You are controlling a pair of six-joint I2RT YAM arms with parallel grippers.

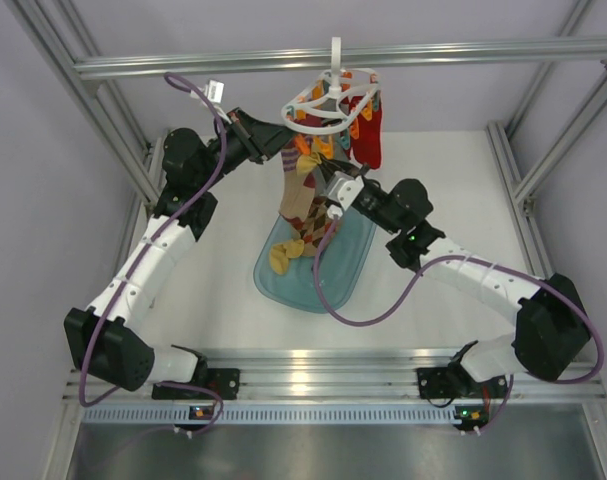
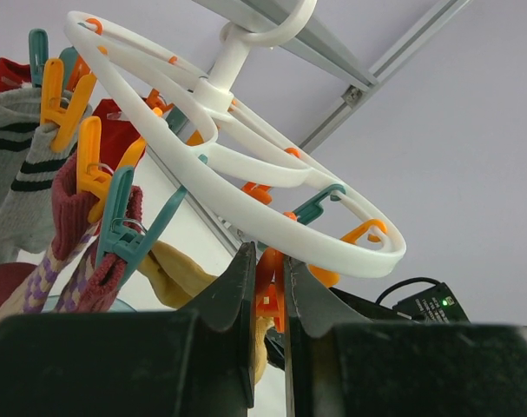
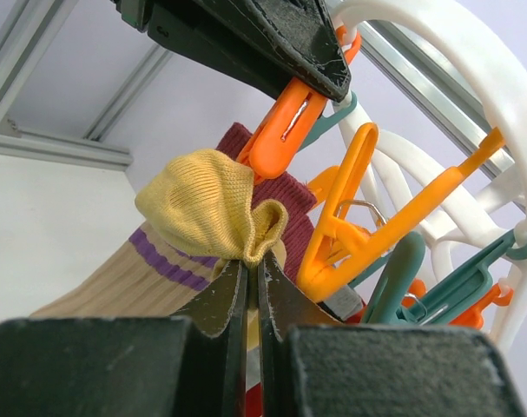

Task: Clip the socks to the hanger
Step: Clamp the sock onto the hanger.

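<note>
The white surface (image 1: 443, 210) carried one translucent blue tray (image 1: 283, 292), which lay flat near the middle, its long side angled from far right to near left. An aluminium rail (image 1: 313, 375) ran along the surface's near edge.

The hanger (image 2: 213, 94) is smooth white plastic with a soft gloss. The orange clip (image 3: 280, 135) and its orange and teal neighbours are shiny moulded plastic, some showing thin bare-metal wire springs. The yellow sock (image 3: 202, 200) is fine knit cloth, matt and slightly fuzzy. The maroon sock (image 2: 68, 213) is a coarser ribbed knit. The left pincer (image 2: 270, 265) and right pincer (image 3: 253, 265) have matt black fingers with grainy, scuffed faces. The frame bar (image 1: 463, 51) is brushed aluminium, the tray (image 1: 358, 250) translucent blue plastic, and the table (image 1: 453, 170) matt white.
</note>
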